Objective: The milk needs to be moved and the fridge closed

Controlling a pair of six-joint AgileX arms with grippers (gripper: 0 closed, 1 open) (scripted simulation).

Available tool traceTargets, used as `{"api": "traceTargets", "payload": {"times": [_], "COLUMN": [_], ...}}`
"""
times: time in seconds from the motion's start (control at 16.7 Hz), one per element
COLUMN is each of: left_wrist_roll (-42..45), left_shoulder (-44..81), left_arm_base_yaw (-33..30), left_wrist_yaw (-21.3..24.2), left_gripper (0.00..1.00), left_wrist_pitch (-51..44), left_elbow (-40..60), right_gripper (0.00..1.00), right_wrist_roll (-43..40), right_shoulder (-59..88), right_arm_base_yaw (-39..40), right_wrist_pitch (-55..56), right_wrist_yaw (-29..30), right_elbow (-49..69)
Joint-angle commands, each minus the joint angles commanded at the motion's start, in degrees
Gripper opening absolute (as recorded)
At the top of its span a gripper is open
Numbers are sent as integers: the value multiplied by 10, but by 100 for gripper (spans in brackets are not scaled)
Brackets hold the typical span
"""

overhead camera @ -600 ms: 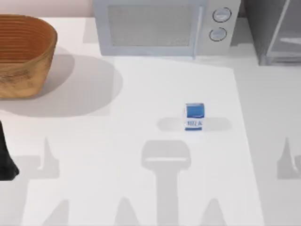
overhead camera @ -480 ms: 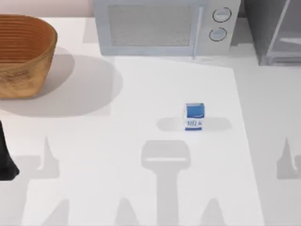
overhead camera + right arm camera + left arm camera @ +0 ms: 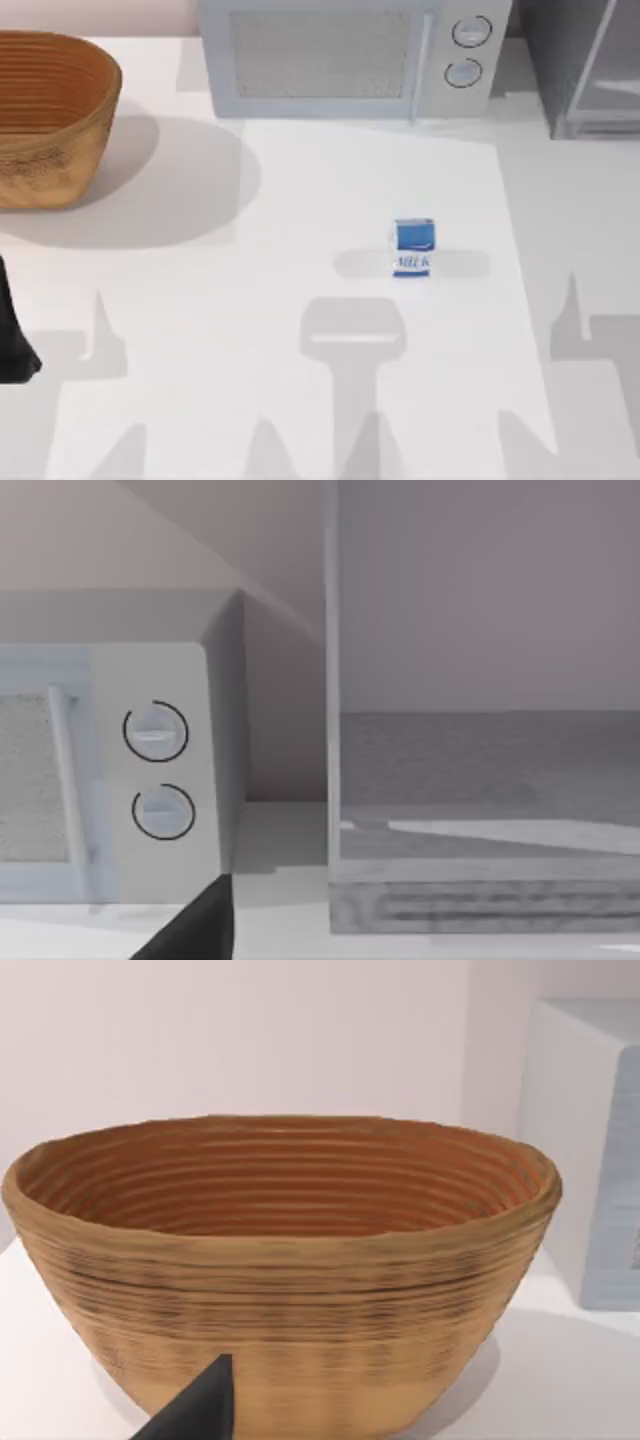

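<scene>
The milk (image 3: 412, 247), a small blue carton with a white lettered band, stands upright on the table right of centre, with nothing touching it. The fridge (image 3: 585, 65) is the grey cabinet at the far right corner; its pale-framed glassy door (image 3: 331, 680) stands out from the cabinet, and the grey inside (image 3: 490, 780) shows in the right wrist view. A dark tip of my right gripper (image 3: 195, 930) points toward the fridge and the microwave. My left arm (image 3: 12, 340) is parked at the table's left edge, and a dark tip of my left gripper (image 3: 200, 1410) faces the basket.
A large woven basket (image 3: 45, 115) sits at the far left, seen close in the left wrist view (image 3: 280, 1260). A light grey microwave (image 3: 350, 60) with two round knobs (image 3: 158, 770) stands at the back centre, beside the fridge. Arm shadows lie along the table's near edge.
The arm shadow at the table's right side has shifted leftward. The milk, the basket and my left arm have not moved.
</scene>
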Motion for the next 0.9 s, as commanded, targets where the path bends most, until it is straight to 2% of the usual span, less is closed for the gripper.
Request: {"api": "traceTargets", "payload": {"times": [0.3, 0.48, 0.66, 0.9], "left_wrist_roll": [0, 0, 0, 0], "left_shoulder": [0, 0, 0, 0], "left_arm_base_yaw": [0, 0, 0, 0], "left_wrist_yaw": [0, 0, 0, 0], "left_gripper": [100, 100, 100, 100], "left_wrist_pitch": [0, 0, 0, 0], "left_elbow": [0, 0, 0, 0], "right_gripper": [100, 100, 100, 100], "right_wrist_roll": [5, 9, 11, 11], "right_shoulder": [161, 235, 274, 276], "right_arm_base_yaw": [196, 281, 321, 324], "right_wrist_pitch": [145, 205, 236, 238], "right_wrist_yaw": [198, 283, 324, 326], "right_elbow": [-2, -5, -6, -6]}}
